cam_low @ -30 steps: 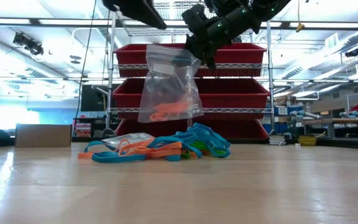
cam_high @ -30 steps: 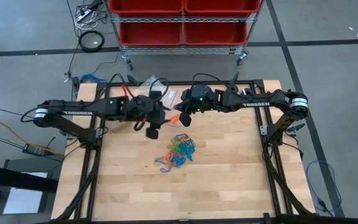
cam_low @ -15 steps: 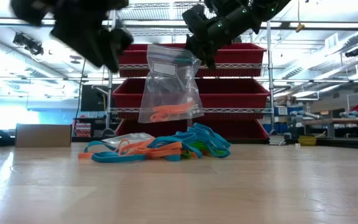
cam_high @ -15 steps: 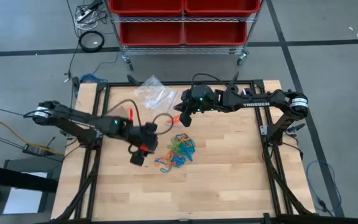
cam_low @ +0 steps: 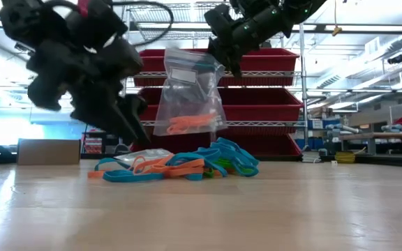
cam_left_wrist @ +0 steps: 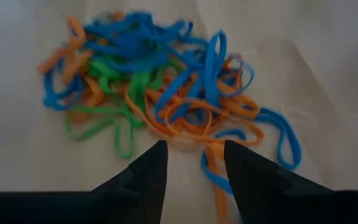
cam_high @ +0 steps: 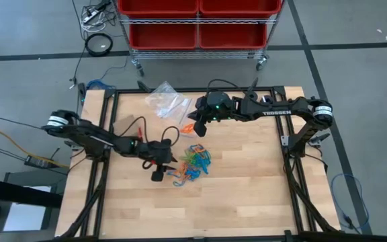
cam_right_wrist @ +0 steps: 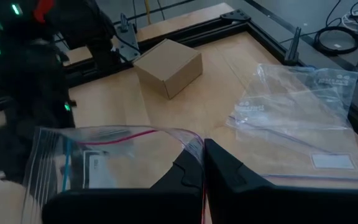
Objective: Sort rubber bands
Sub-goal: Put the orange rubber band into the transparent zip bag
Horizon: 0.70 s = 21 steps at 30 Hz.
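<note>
Pale wooden planks of the tabletop [cam_high: 247, 181] are carrying a tangled heap of thin orange, blue and green rubber bands [cam_high: 192, 163] near its middle, all of it lying loose on the wood. At the near edge of that heap, the left pincer [cam_left_wrist: 193, 163] is hanging low above the surface, its two dark fingers [cam_left_wrist: 148, 171] standing partly spread with a gap between them, gripping nothing; the tips are pointing at an orange loop just ahead, though whether they are touching it cannot be told. In the high view the left pincer [cam_high: 158, 173] is sitting just beside the heap's left side.

Farther back, the right pincer [cam_high: 198, 128] is hovering well above the wood, its fingers pressed together on the top edge of a clear plastic zip bag [cam_low: 189, 94] that is hanging down freely with a few orange bands inside. Beyond it, more flat clear plastic bags [cam_high: 166, 101] are lying near the far edge, and a small brown cardboard box [cam_right_wrist: 168, 66] is resting at a far corner.
</note>
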Tool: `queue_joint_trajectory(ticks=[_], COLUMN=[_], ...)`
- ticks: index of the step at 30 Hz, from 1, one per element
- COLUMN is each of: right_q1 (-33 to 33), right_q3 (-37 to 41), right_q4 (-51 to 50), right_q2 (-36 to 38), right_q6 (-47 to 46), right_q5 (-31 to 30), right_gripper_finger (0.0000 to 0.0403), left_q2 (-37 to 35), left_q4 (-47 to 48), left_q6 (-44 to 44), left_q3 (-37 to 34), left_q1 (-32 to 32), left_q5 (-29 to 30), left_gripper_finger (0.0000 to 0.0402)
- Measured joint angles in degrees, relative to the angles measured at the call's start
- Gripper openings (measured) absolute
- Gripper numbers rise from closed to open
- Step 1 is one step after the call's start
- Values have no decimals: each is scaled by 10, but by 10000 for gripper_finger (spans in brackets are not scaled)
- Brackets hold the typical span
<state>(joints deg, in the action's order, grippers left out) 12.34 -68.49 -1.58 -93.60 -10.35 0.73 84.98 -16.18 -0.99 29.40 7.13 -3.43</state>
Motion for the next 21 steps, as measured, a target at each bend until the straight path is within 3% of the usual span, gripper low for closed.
queue_joint_trajectory(ticks=[9,17,21], right_q1=[0,-3,-3], right_q3=[0,0,0], right_q4=[-2,-2,-2], right_q2=[0,0,0], right_q6=[0,0,1], right_q5=[0,-1,-1], right_gripper_finger=[0,0,0], left_q2=[69,82,82], left_q4=[-37,-32,26], left_q6=[20,10,-14], left_q3=[15,30,40], left_q1=[0,0,0], left_q5=[-37,-50,-56], left_gripper_finger=[143,68,13])
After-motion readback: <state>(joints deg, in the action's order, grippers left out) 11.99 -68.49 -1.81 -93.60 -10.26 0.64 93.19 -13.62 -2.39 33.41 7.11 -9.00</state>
